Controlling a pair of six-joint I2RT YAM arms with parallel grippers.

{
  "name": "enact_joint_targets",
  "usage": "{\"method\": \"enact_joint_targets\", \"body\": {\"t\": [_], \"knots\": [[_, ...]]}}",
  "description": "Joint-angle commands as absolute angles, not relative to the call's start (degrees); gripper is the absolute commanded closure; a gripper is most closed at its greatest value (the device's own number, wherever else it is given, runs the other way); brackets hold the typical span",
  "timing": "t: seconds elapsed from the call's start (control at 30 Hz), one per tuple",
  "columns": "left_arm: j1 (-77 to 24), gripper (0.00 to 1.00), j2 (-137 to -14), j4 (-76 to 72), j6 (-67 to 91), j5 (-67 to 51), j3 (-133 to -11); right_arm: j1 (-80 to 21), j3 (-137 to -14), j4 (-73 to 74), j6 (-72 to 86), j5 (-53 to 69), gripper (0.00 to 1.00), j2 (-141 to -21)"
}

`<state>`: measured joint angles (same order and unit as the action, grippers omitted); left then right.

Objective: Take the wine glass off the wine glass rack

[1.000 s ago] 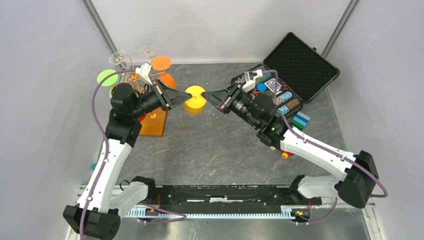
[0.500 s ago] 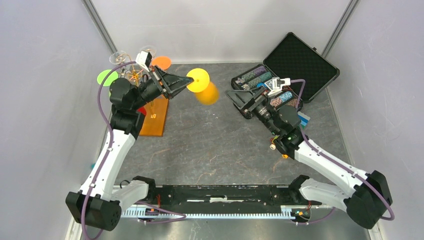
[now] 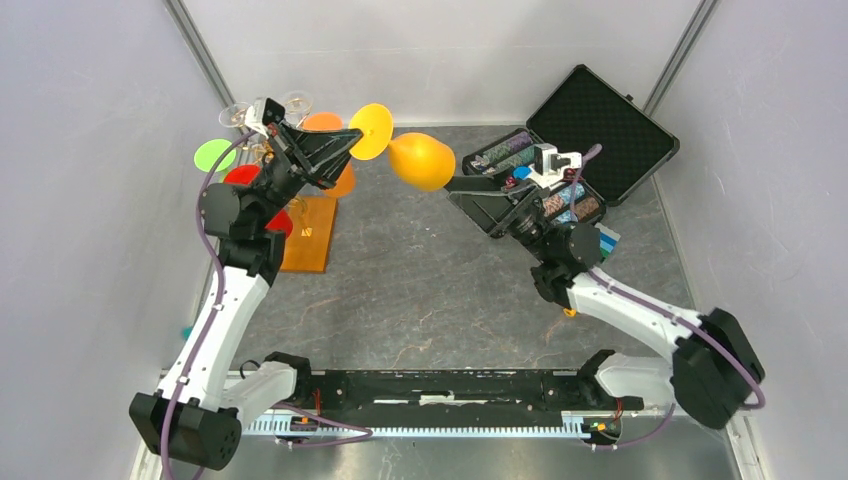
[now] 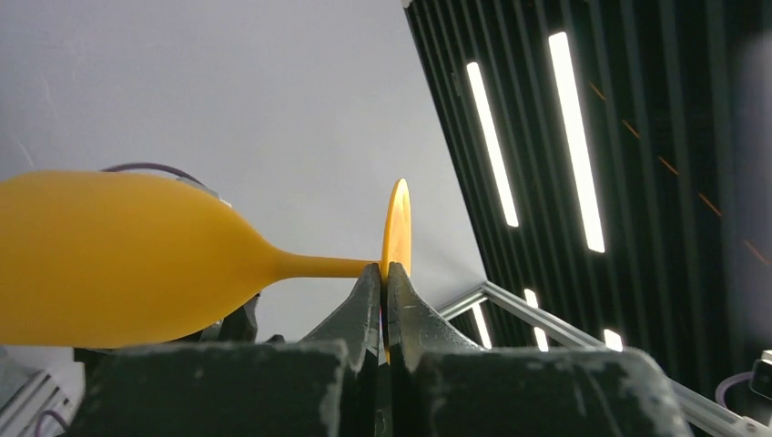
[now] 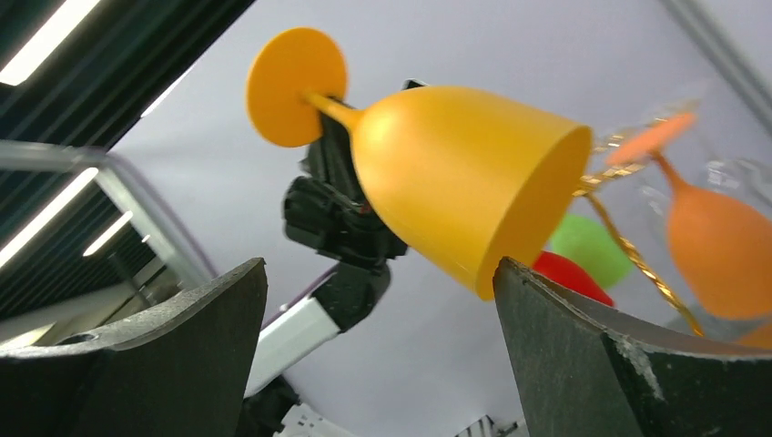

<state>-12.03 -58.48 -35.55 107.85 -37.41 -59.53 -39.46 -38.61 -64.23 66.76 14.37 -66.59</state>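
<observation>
So, top view: I see the left gripper (image 3: 352, 140) holding the yellow wine glass (image 3: 421, 161) by its foot, sideways in the air, clear of the wine glass rack (image 3: 306, 238) at the far left of the surface (image 3: 430, 290). The bowl points at the right gripper (image 3: 466, 203), which is near the open black case (image 3: 600, 125).
Left wrist view: my fingers (image 4: 362, 309) pinch the foot disc's edge. The stem is level, with the bowl to the left.
Right wrist view: my fingers (image 5: 205, 332) are spread wide, gripping nothing. The bowl hangs above the gap, and I cannot tell whether its rim touches one tip. Orange, green and red glasses (image 5: 719, 232) hang behind.
</observation>
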Motion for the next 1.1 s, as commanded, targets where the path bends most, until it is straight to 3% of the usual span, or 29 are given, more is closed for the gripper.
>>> {"method": "enact_joint_targets", "body": {"t": [0.0, 0.3, 0.43, 0.5, 0.87, 0.9, 1.0, 1.07], "knots": [[-12.2, 0.98, -56.0, -42.6, 115.3, -35.1, -57.3, -40.5, -44.0, -87.3, 70.8, 24.7, 0.02, -73.6], [-12.2, 0.98, -52.9, -42.3, 116.6, -33.8, -54.6, -43.0, -46.3, -89.7, 68.8, 25.4, 0.05, -77.5], [-12.2, 0.98, -53.1, -45.6, 120.5, -32.9, -52.7, -43.9, -46.1, -100.0, 70.5, 24.4, 0.32, -78.6], [-12.2, 0.98, -53.3, -51.6, 125.4, -31.9, -51.2, -44.8, -44.9, -104.4, 70.3, 22.1, 0.38, -78.1], [-12.2, 0.98, -50.1, -52.0, 126.7, -31.6, -49.5, -46.0, -45.9, -98.1, 62.8, 22.6, 0.99, -75.0], [-12.2, 0.91, -50.2, -52.2, 125.7, -31.5, -49.6, -46.1, -45.9, -97.7, 62.4, 22.8, 1.00, -74.9], [-12.2, 0.41, -50.4, -52.3, 121.3, -31.8, -49.6, -46.0, -46.3, -93.2, 59.6, 23.6, 1.00, -73.5], [-12.2, 0.20, -50.8, -52.2, 117.3, -33.0, -49.5, -45.9, -46.5, -85.5, 55.2, 23.5, 1.00, -71.7]]}}
